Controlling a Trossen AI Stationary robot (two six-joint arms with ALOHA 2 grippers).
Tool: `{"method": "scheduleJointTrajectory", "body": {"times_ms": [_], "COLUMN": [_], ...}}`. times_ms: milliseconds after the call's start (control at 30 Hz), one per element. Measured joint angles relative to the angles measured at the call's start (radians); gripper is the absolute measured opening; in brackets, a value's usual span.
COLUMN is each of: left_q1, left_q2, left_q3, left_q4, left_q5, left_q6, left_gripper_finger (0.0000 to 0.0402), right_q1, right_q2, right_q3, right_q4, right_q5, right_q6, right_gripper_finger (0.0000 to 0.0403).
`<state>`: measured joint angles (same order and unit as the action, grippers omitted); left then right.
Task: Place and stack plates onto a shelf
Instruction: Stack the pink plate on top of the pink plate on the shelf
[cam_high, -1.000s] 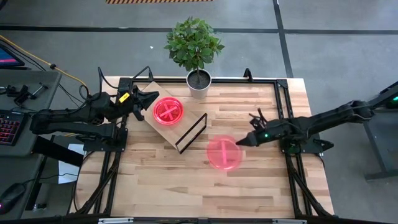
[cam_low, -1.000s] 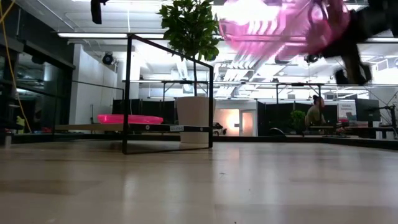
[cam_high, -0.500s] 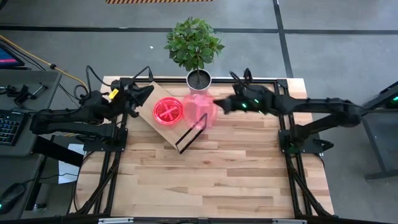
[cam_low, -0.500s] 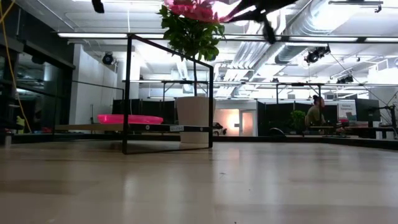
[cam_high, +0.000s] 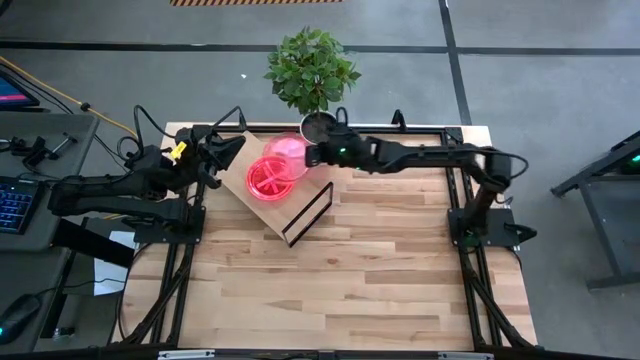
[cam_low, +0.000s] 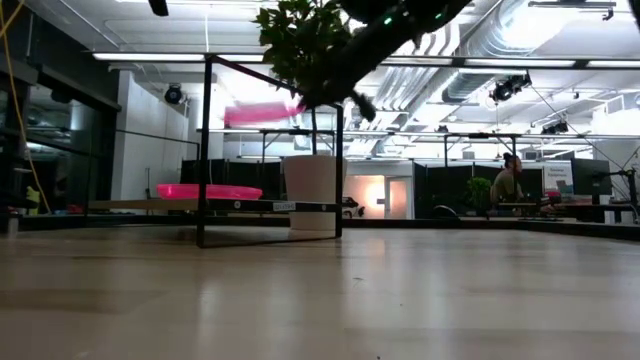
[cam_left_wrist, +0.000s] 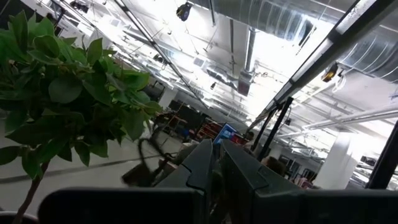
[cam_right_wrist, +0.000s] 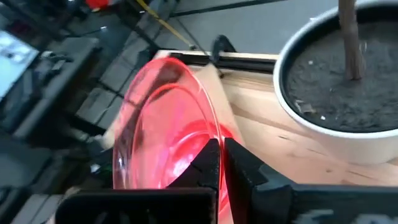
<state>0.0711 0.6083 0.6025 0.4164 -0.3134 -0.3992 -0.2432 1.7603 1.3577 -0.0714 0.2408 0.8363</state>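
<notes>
A pink-red plate (cam_high: 266, 181) lies on the plywood shelf (cam_high: 240, 178) at the table's far left; one plate or a stack, I cannot tell. The shelf stands on its black wire leg (cam_high: 308, 213). My right gripper (cam_high: 312, 155) reaches over the shelf, shut on a second pink plate (cam_high: 287, 150). In the low view this plate (cam_low: 262, 112) hangs above the plate on the shelf (cam_low: 208, 191). My left gripper (cam_high: 232, 150) is shut and empty beside the shelf's left corner, pointing up in its wrist view (cam_left_wrist: 216, 152). My right gripper pinches the held plate's rim (cam_right_wrist: 210, 138) between its two fingers, on the side of the plate toward the table's right. The fingers come about level from the right. The plate is lifted clear, nearly level, above the plate on the shelf.
A potted plant in a white pot (cam_high: 319, 133) stands just behind the shelf, close to my right gripper; it also shows in the right wrist view (cam_right_wrist: 339, 93). Black frame rails (cam_high: 455, 170) run along the table's edges. Bare slatted tabletop (cam_high: 350, 270) lies in the middle and near side.
My right gripper has carried the plate from above the table's middle right toward the far left, over the shelf, and then down toward the plate lying there. It has stayed shut on the plate. My left gripper has risen a little.
</notes>
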Motion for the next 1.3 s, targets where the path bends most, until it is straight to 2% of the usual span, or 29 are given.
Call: {"method": "scheduleJointTrajectory", "body": {"times_ms": [200,467,567,700,900,1067,1200,1300], "left_q1": [0.000,0.000,0.000,0.000,0.000,0.000,0.000,0.000], "left_q2": [0.000,0.000,0.000,0.000,0.000,0.000,0.000,0.000], "left_q3": [0.000,0.000,0.000,0.000,0.000,0.000,0.000,0.000], "left_q4": [0.000,0.000,0.000,-0.001,-0.002,-0.002,-0.002,-0.002], "left_q5": [0.000,0.000,0.000,0.000,0.000,0.000,0.000,0.000], "left_q6": [0.000,0.000,0.000,0.000,0.000,0.000,0.000,0.000], "left_gripper_finger": [0.0024,0.0024,0.0024,0.0024,0.0024,0.0024,0.0024,0.0024], "right_q1": [0.002,0.003,0.003,0.007,0.026,0.033,0.028,0.024], "right_q2": [0.132,0.226,0.253,0.285,0.330,0.337,0.337,0.336], "right_q3": [0.069,0.096,0.096,0.096,0.096,0.096,0.096,0.096], "right_q4": [0.000,0.002,0.005,0.019,0.055,0.089,0.177,0.200], "right_q5": [0.085,0.091,0.068,-0.014,-0.025,-0.024,-0.070,-0.092], "right_q6": [0.060,0.102,0.133,0.172,0.256,0.261,0.239,0.228], "right_gripper_finger": [0.0000,0.0000,0.0000,0.0000,0.0000,0.0001,0.0021,0.0060]}}
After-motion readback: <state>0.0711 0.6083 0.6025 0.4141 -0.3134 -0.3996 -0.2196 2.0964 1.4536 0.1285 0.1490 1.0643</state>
